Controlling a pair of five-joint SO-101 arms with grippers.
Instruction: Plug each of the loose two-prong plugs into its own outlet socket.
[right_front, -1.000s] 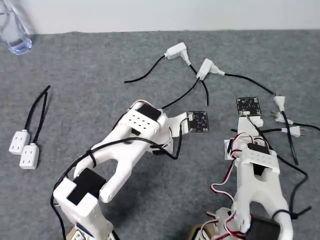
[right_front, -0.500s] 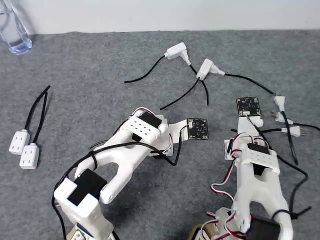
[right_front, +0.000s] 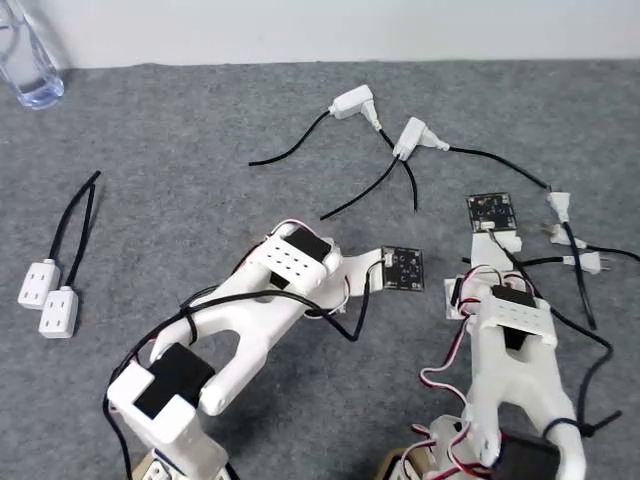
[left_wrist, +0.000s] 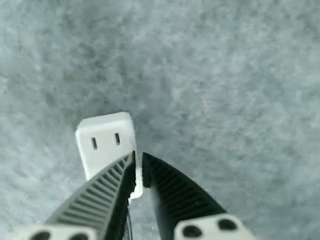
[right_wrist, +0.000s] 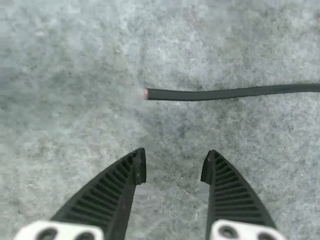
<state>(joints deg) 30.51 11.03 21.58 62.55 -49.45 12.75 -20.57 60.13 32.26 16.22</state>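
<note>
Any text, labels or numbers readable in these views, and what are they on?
No text can be read.
Socket: two slots on its face, no print to be seen.
Dark boards: any markings are too small to read.

sockets (right_front: 58, 311) left, plugs (right_front: 558, 205) right, bottle (right_front: 28, 62) behind left

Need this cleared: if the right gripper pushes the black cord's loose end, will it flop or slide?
Probably floppy: the cord is thin, so the end should bend aside rather than shove the whole length. Likely light, though the fuzzy carpet may snag it.
</note>
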